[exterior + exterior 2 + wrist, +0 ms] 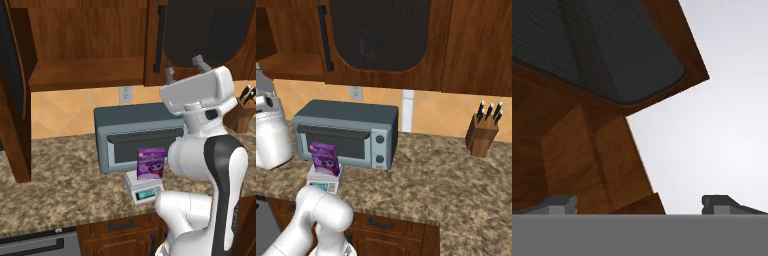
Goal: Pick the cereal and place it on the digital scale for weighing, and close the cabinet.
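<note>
- Granite-patterned counter [446, 185] runs below dark brown wall cabinetry, with a tan tiled backsplash between them.
- Gripper [184, 69] is raised in front of the cabinet [100, 35], at the level of its lower edge; the two fingers stand wide apart and hold nothing.
- Hand view: the fingertips [562, 204] rise at the bottom, well apart, facing the arched dark panel and brown frame of a cabinet door [587, 50] seen at a steep tilt.
- Left base view: the cabinet's left section stands open, showing a bare wooden shelf [80, 70]; one opened door [15, 95] projects forward at the left edge.
- A long black vertical handle [159, 39] runs along the closed door just beside the gripper.
- The cereal [151, 163] stands upright on the digital scale [144, 189], its printed front facing the base cameras.
- The scale rests on the counter just in front of a grey toaster oven [348, 132], its greenish display facing forward.
- A wall outlet [356, 93] sits above the toaster oven.
- A wooden knife block [482, 132] stands on the counter well to the right, apart from the scale.
</note>
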Robot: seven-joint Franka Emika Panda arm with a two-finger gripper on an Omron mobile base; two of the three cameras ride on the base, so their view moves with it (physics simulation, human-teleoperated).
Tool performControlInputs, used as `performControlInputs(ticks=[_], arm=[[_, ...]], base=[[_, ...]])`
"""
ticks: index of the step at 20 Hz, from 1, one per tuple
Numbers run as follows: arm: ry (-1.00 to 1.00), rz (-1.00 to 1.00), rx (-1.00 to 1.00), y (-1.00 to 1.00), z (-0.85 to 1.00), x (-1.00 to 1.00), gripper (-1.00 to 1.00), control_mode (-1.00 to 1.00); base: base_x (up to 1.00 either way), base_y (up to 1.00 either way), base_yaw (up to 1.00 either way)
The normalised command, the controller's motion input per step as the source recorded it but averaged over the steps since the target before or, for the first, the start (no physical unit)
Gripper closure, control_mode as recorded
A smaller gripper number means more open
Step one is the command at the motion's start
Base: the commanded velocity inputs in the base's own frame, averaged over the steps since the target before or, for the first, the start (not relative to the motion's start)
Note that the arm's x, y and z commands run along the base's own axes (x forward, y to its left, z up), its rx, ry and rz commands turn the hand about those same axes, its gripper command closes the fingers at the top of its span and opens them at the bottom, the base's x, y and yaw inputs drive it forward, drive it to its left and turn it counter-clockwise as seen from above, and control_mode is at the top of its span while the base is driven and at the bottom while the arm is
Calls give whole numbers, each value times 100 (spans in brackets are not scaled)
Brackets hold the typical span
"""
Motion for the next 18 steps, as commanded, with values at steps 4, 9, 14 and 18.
performControlInputs(ticks=[4,9,14,18], arm=[[-4,2,0,100,-7,-16,-100,-100],[-12,4,1,83,-59,4,-100,-100],[-17,5,7,62,-57,10,-100,-100],[-16,5,11,22,-82,2,-100,-100]], base=[[0,0,0],[0,0,0],[0,0,0],[0,0,0]])
